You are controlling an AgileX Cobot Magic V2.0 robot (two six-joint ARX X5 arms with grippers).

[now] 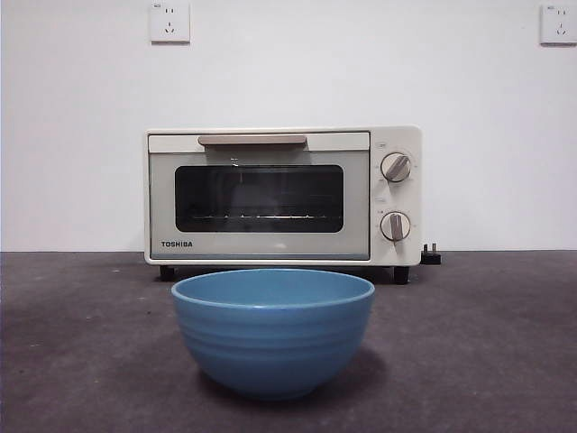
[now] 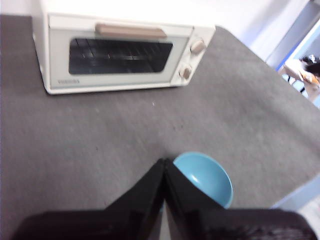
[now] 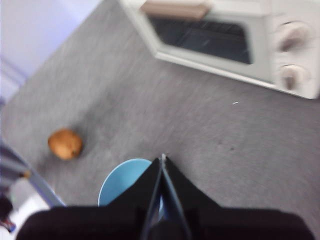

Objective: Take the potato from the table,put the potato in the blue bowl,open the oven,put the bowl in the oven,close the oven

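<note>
The blue bowl (image 1: 272, 329) stands empty on the table (image 1: 72, 343) in front of the oven (image 1: 282, 194), whose door is shut. The left wrist view shows my left gripper (image 2: 165, 162) shut and empty, high above the table, with the blue bowl (image 2: 207, 175) beside its tips and the oven (image 2: 120, 50) beyond. My right gripper (image 3: 163, 159) is also shut and empty, held above the blue bowl (image 3: 122, 180). The orange-brown potato (image 3: 65, 143) lies on the table beside the bowl, away from the oven (image 3: 235, 40). The front view shows neither the potato nor the grippers.
A black plug (image 1: 431, 255) lies at the oven's back right corner. Two wall sockets (image 1: 169, 22) sit high on the white wall. The table's edge (image 2: 295, 195) runs close to the bowl in the left wrist view.
</note>
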